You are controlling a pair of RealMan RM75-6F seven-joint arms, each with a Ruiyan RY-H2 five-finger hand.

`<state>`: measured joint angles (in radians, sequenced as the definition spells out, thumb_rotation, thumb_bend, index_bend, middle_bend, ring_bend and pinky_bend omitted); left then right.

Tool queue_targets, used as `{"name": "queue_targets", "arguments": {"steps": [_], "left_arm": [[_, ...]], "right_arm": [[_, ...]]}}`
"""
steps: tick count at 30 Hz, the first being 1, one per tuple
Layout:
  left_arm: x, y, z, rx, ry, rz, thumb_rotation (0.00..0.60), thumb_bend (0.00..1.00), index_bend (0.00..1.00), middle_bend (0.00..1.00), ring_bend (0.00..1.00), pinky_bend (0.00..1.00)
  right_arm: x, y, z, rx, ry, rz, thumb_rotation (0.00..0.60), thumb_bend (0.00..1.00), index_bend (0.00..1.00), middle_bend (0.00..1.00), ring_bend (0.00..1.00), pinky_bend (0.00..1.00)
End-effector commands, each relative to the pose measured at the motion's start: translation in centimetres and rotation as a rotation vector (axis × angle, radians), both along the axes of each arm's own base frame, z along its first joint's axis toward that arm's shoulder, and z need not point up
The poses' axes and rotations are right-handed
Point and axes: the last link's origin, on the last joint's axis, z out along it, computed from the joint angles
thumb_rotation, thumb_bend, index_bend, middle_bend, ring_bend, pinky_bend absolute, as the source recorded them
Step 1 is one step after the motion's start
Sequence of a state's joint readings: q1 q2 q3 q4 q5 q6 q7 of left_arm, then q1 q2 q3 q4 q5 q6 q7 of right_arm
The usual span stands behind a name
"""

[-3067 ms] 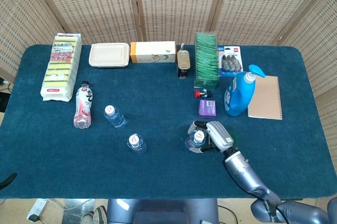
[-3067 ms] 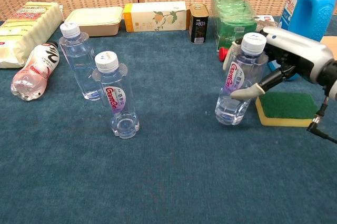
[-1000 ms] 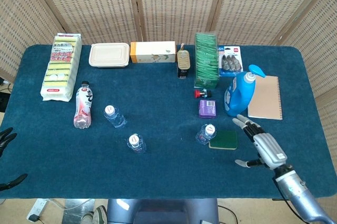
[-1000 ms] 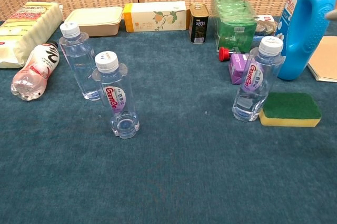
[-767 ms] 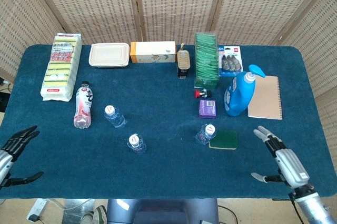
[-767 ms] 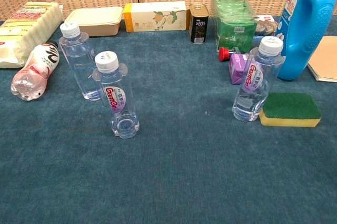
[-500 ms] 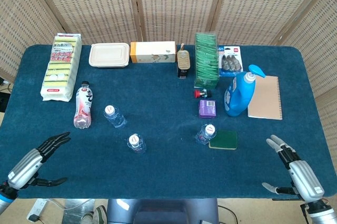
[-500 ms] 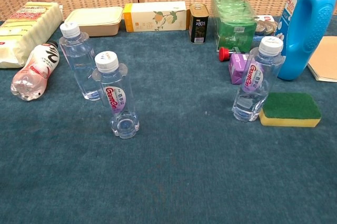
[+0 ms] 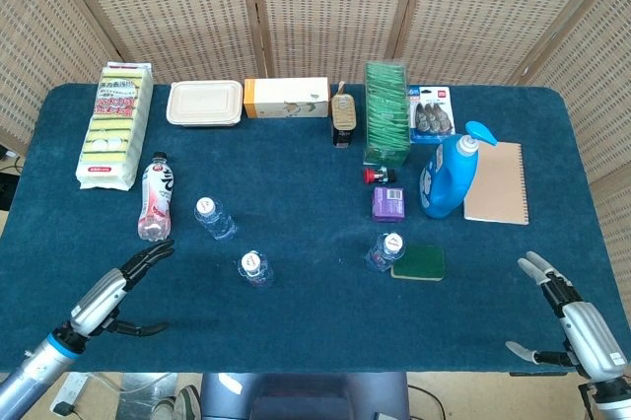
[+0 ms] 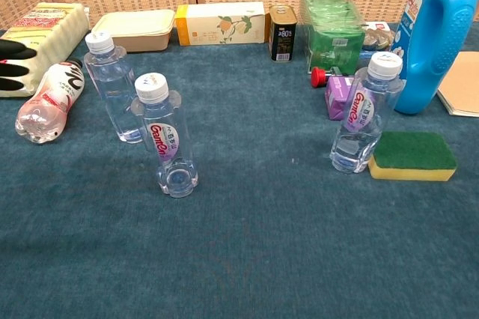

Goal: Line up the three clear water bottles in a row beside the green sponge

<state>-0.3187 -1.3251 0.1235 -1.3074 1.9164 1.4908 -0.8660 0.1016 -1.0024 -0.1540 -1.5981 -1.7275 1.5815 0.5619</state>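
Bottle one [image 10: 363, 113] stands upright touching or just beside the green sponge [image 10: 412, 156], on the sponge's left in the chest view, so that slot looks filled. Judged from this, roughly a third of the task is done. Two clear bottles are left: the nearer bottle [image 10: 167, 136] and the farther bottle [image 10: 110, 87], both upright, close to each other and well apart from the sponge, across the bench [image 9: 296, 321] toward the left hand's side. Left hand [image 9: 116, 287] hovers over the front left of the bench, fingers spread wide, holding nothing; the nearer bottle sits just past its fingertips toward the middle, the farther bottle ahead of it toward the back. Only dark fingertips [image 10: 16, 61] of that hand show at the chest view's left edge. Right hand [image 9: 577, 333] is at the front right corner, fingers apart, empty, well clear of the sponge and bottle one, which lie ahead of it and inward. Likely next step: left hand takes one of the two remaining bottles and carries it over next to bottle one, then the same for the last. Not part of the row: the pink-label bottle [image 10: 51, 100] lying on its side beyond the left hand, the blue detergent jug [image 10: 438, 31] and small purple box [image 10: 338, 97] behind the sponge. Risk, as a guess: the two left bottles stand close, so reaching for one may knock over the other.
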Motion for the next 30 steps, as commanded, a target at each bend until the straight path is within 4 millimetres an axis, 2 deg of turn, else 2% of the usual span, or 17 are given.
{"name": "queue_targets", "arguments": {"steps": [1, 7, 18, 24, 27, 30], "left_arm": [[2.1, 1.8, -3.0, -0.037, -0.119, 0.017, 0.6, 0.16, 0.0, 0.0, 0.0, 0.05], [4.2, 3.3, -6.2, -0.101, -0.161, 0.023, 0.6, 0.16, 0.0, 0.0, 0.0, 0.11], [5.6, 5.1, -10.5, -0.165, -0.162, 0.087, 0.6, 0.16, 0.0, 0.0, 0.0, 0.11], [7.3, 6.0, -12.8, -0.198, -0.152, 0.097, 0.6, 0.16, 0.0, 0.0, 0.0, 0.11], [7.9, 6.4, -13.6, -0.207, -0.145, 0.105, 0.6, 0.18, 0.0, 0.0, 0.0, 0.11], [8.3, 6.6, -14.2, -0.225, -0.133, 0.113, 0.6, 0.25, 0.0, 0.0, 0.0, 0.11]], "right_arm": [[0.2, 0.2, 0.3, -0.001, -0.012, 0.015, 0.6, 0.0, 0.0, 0.0, 0.0, 0.07], [0.2, 0.4, 0.5, -0.001, -0.022, 0.023, 0.6, 0.0, 0.0, 0.0, 0.0, 0.07], [0.2, 0.6, 1.0, -0.007, -0.039, 0.035, 0.6, 0.0, 0.0, 0.0, 0.0, 0.07], [0.2, 0.7, 1.2, -0.008, -0.052, 0.045, 0.6, 0.0, 0.0, 0.0, 0.0, 0.07], [0.2, 0.8, 1.3, -0.009, -0.057, 0.045, 0.6, 0.0, 0.0, 0.0, 0.0, 0.07], [0.1, 0.7, 1.5, -0.013, -0.062, 0.045, 0.6, 0.0, 0.0, 0.0, 0.0, 0.08]]}}
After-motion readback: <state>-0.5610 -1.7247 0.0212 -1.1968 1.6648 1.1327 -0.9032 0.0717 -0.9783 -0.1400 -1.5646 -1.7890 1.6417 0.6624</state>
